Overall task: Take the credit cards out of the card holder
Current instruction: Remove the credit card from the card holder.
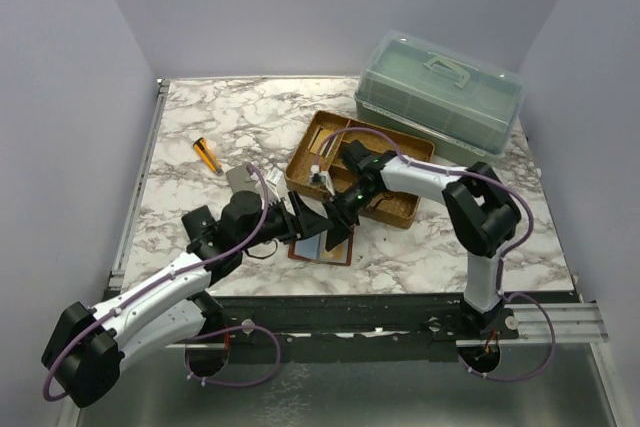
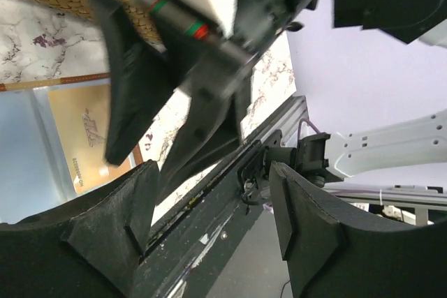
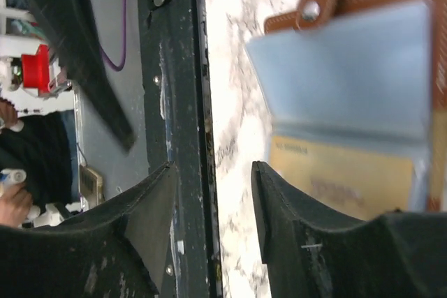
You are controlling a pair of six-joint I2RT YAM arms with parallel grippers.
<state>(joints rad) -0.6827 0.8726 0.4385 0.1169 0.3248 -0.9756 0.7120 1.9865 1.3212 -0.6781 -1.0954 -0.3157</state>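
plainly, the left tool point(image 2: 213, 172) stands fairly wide, its two fingers point(image 2: 105, 235) well apart with nothing between them. they are black, matt and wedge-shaped, with a rough, foam-like face. it hovers well above the desk point(image 1: 250, 117), near the holder point(image 3: 349, 82), touching nothing that i can see.

the right tool point(image 3: 209, 172) is also parted, at a middling gap, and grips nothing. its fingers are the same dull black wedges. one fingertip lies over the near end of the holder; whether it touches i cannot tell.

the holder lies spread open and flat on the desk's near middle, between the two tools and just in front of the tray point(image 1: 395, 209). its cover is reddish-brown leather with pale stitching and a tab carrying a round metal snap point(image 3: 309, 10). inside, a smooth, light-blue clear sleeve point(image 3: 342, 68) covers most of it, and a thin tan-gold card point(image 3: 335, 172) with faint print sits in the pocket below.

the desk has a white and grey marbled top. the tray is woven, tan and rectangular. behind it stands a translucent green box point(image 1: 440, 87) with a handle. an orange pen point(image 1: 207, 155) lies far left.
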